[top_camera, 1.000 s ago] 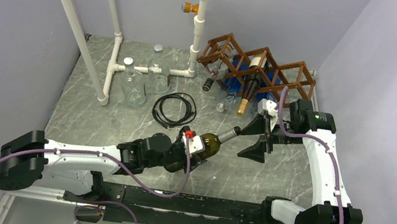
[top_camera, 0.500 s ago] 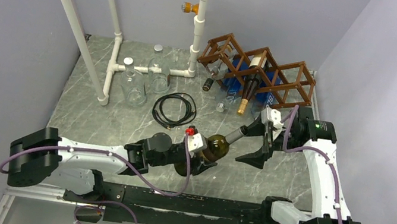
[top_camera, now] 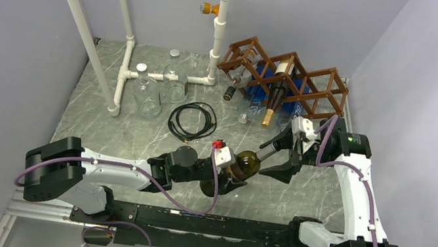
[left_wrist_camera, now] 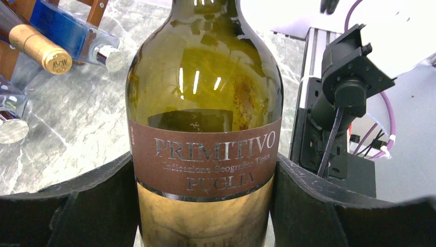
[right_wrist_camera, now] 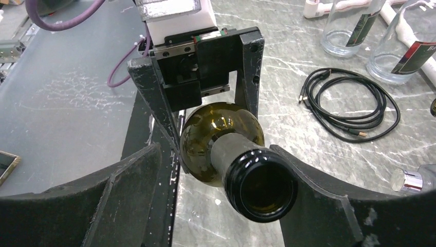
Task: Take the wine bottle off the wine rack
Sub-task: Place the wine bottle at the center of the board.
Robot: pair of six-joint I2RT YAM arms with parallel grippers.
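Observation:
The wine bottle [top_camera: 244, 165] is dark green glass with a brown label, off the brown wooden wine rack [top_camera: 313, 98] and held tilted over the marble table. My left gripper [top_camera: 229, 170] is shut on its body; in the left wrist view both pads press the label's sides on the bottle [left_wrist_camera: 205, 128], at my left gripper [left_wrist_camera: 204, 172]. My right gripper [top_camera: 264, 159] is open and straddles the neck. In the right wrist view the bottle's open mouth [right_wrist_camera: 261, 185] lies against the right finger, with a gap to the left finger of my right gripper [right_wrist_camera: 216, 154].
Other bottles lie in the rack, one with a gold cap [top_camera: 267, 119] and a blue one [left_wrist_camera: 67, 32]. Clear glass bottles [top_camera: 148, 98] stand by the white pipes [top_camera: 123, 75]. A coiled black cable [top_camera: 192, 120] lies mid-table.
My left arm has carried the bottle to the right, toward the right arm. My right gripper has come in around the bottle's neck and its jaws have narrowed a little.

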